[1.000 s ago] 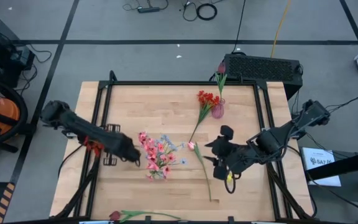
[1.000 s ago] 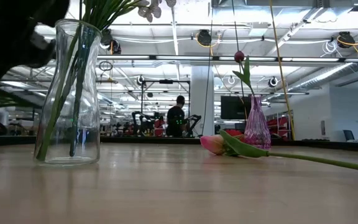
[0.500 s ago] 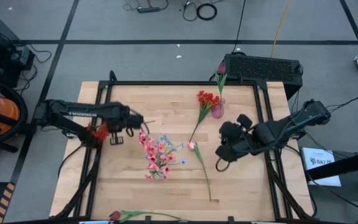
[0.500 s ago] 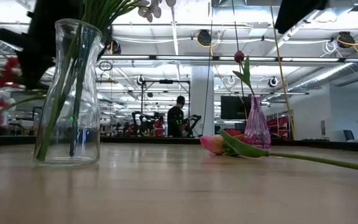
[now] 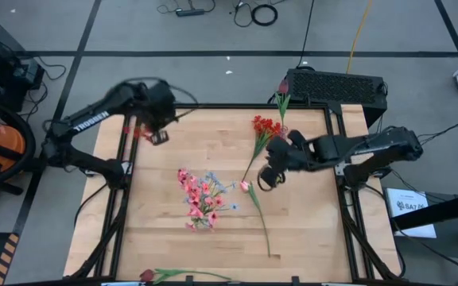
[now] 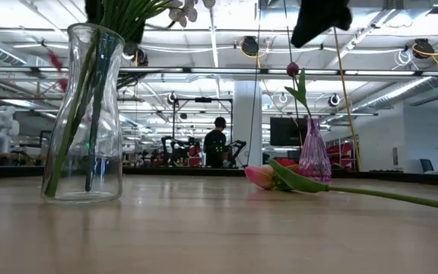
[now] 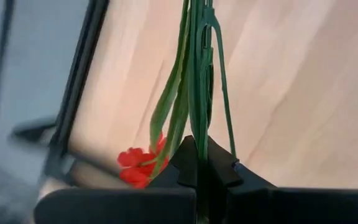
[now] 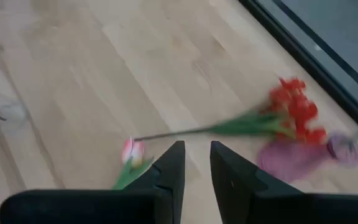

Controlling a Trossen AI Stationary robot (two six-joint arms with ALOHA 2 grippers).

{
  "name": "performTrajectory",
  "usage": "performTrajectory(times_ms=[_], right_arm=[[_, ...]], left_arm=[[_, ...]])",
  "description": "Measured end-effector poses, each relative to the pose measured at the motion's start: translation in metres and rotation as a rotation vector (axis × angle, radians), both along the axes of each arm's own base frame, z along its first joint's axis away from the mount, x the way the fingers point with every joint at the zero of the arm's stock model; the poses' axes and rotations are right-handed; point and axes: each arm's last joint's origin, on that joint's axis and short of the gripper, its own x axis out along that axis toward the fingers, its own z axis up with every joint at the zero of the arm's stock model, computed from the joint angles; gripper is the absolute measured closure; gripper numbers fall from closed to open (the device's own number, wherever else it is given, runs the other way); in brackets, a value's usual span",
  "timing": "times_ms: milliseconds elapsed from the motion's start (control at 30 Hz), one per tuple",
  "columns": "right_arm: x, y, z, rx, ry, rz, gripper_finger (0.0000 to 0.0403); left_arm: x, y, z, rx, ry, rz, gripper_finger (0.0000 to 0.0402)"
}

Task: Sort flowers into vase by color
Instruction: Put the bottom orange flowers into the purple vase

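Red spray (image 7: 138, 167) hangs pinched by its stems in the left claw (image 7: 205, 163), raised above the tabletop (image 5: 213, 135) edge. Right claw (image 8: 194, 163), fingers parted and holding nothing, hovers over the red flower (image 8: 294, 112) beside the purple vase (image 8: 294, 158). Advice: descend squarely, straddling 1 stem.

Bench (image 5: 213, 135): pale wood grain, black frame. Clear vase (image 6: 83, 114) holds a pink and pale blue spray (image 5: 203, 195) on green stems. Purple-pink vase (image 6: 314, 158). Red spray (image 5: 265, 125), green stem. Pink tulip bud (image 6: 260, 176). Left gripper (image 7: 199, 163): black, red blossoms beside it.
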Motion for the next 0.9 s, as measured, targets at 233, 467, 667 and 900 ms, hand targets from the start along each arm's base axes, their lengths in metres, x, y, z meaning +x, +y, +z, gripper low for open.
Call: performTrajectory(times_ms=[233, 467, 667, 900], right_arm=[[0.001, -0.060, 0.019, -0.045, -0.066, 0.178, 0.0344], [0.005, -0.101, 0.055, -0.496, -0.228, 0.473, 0.0344], [0.035, -0.102, 0.054, -1.124, 0.136, 0.653, 0.0344], [0.065, -0.115, 0.038, -1.379, 0.363, 0.734, 0.0344]], left_arm=[[0.010, 0.013, 0.038, -0.032, -0.375, 0.000, 0.0400], [0.023, 0.017, 0.059, -0.135, -0.570, 0.048, 0.0400], [0.040, 0.027, 0.058, -0.261, -0.628, 0.143, 0.0400], [0.055, 0.036, 0.043, -0.378, -0.596, 0.218, 0.0400]])
